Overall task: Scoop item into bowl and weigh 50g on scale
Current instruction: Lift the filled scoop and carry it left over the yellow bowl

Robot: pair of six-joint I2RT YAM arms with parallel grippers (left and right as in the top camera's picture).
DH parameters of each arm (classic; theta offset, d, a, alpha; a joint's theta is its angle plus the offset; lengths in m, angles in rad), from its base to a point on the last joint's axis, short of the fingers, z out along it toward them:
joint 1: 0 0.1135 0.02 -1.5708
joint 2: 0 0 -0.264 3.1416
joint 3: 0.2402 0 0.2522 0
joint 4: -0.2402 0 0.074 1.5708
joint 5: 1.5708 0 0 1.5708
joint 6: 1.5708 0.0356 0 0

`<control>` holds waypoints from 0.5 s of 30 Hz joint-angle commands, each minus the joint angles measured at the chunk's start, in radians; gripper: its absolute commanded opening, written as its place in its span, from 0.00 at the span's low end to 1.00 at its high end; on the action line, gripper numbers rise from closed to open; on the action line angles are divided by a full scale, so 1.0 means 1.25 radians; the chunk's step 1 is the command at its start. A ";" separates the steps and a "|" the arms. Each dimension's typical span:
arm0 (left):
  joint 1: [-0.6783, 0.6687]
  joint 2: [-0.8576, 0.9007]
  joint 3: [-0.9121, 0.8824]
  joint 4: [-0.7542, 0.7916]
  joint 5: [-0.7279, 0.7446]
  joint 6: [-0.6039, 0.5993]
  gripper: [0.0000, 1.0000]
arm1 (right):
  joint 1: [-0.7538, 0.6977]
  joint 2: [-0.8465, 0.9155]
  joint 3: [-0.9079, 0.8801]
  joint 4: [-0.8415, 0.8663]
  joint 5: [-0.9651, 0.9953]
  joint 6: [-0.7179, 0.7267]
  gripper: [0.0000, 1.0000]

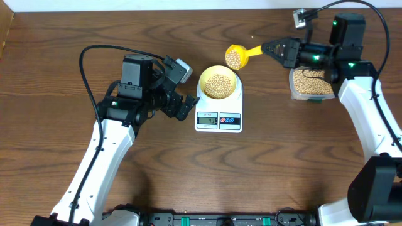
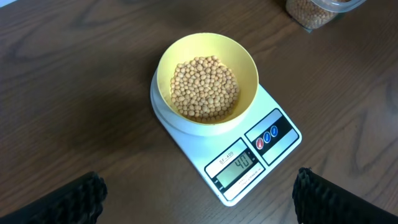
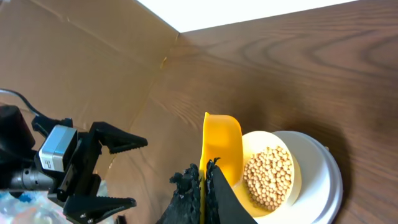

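Beans [image 2: 204, 87] lie heaped in the pale yellow bowl [image 2: 249, 59], filling perhaps half its depth. The bowl sits centred on the white scale [image 2: 199, 155] so that each added portion registers at once. The display [image 2: 239, 167] is lit and seems to read about forty, so the weighing looks close to target but short of it.

Just beyond the bowl's far right rim hangs a yellow scoop [image 1: 235, 58], loaded with more beans. The right hand [image 1: 270, 49] is clenched on its handle, and the cup is held level, probably to keep the load from spilling before it is over the bowl.

Further right, a clear tub [image 1: 293, 88] holds the supply of beans, within easy reach of that arm.

To the left of the scale, the left hand [image 1: 181, 102] is released, grasping nothing. Its camera is aimed at the bowl and display.
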 commanded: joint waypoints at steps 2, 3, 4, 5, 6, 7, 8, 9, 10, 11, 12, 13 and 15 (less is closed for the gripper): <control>-0.001 -0.012 0.005 0.001 0.008 0.014 0.97 | 0.018 0.002 0.001 0.003 -0.005 -0.059 0.01; -0.001 -0.012 0.005 0.001 0.008 0.014 0.98 | 0.019 0.002 0.001 0.003 -0.005 -0.066 0.01; -0.001 -0.011 0.005 0.001 0.008 0.014 0.97 | 0.021 0.002 0.001 0.003 -0.004 -0.074 0.01; -0.001 -0.012 0.005 0.001 0.008 0.014 0.98 | 0.023 0.002 0.001 0.003 -0.004 -0.082 0.01; -0.001 -0.012 0.005 0.001 0.008 0.014 0.98 | 0.025 0.002 0.001 0.003 -0.003 -0.090 0.01; -0.001 -0.012 0.005 0.001 0.008 0.014 0.98 | 0.027 0.002 0.001 0.003 0.001 -0.096 0.01; -0.001 -0.012 0.005 0.001 0.008 0.014 0.98 | 0.031 0.002 0.001 0.002 0.014 -0.103 0.01; -0.001 -0.012 0.005 0.001 0.008 0.014 0.97 | 0.034 0.002 0.001 0.002 0.031 -0.103 0.01; -0.001 -0.011 0.005 0.001 0.008 0.014 0.98 | 0.038 0.002 0.001 0.002 0.047 -0.109 0.01; -0.001 -0.012 0.005 0.001 0.008 0.014 0.98 | 0.041 0.002 0.001 0.002 0.059 -0.120 0.01; -0.001 -0.012 0.005 0.001 0.008 0.014 0.98 | 0.045 0.002 0.001 0.002 0.067 -0.133 0.01; -0.001 -0.011 0.005 0.001 0.008 0.014 0.97 | 0.048 0.002 0.001 0.002 0.070 -0.143 0.01; -0.001 -0.011 0.005 0.001 0.008 0.014 0.98 | 0.056 0.002 0.001 0.002 0.070 -0.158 0.01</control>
